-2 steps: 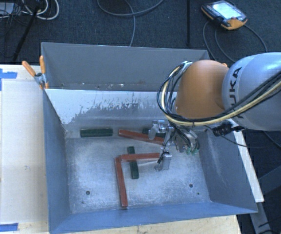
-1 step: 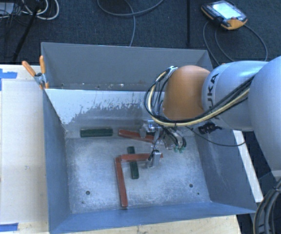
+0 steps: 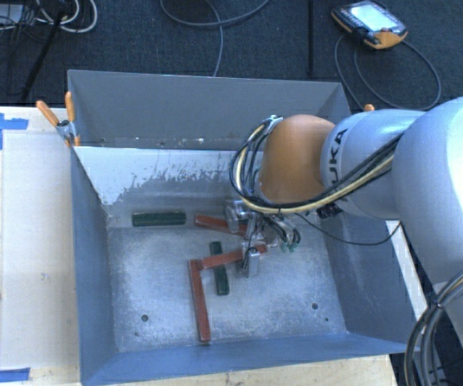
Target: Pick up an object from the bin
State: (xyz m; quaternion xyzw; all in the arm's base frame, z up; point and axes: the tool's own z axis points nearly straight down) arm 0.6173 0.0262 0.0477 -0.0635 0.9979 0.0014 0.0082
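One grey metal bin (image 3: 175, 111) holds the gripper (image 3: 247, 262), low over a short reddish-brown flat stick (image 3: 219, 259) mid-floor, beside a small dark-green block (image 3: 219, 281). Claw clenched or released: cannot tell. Nothing seems lifted yet.

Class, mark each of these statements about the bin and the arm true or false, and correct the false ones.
1. A dark green bar lies apart from the others, toward the left of the bin. True.
2. The gripper is in the front left corner. False: it is near the middle, beside a short green piece.
3. A long red-brown strip runs toward the front wall. True.
4. The things are yellow balls. False: they are red-brown and dark green bars.
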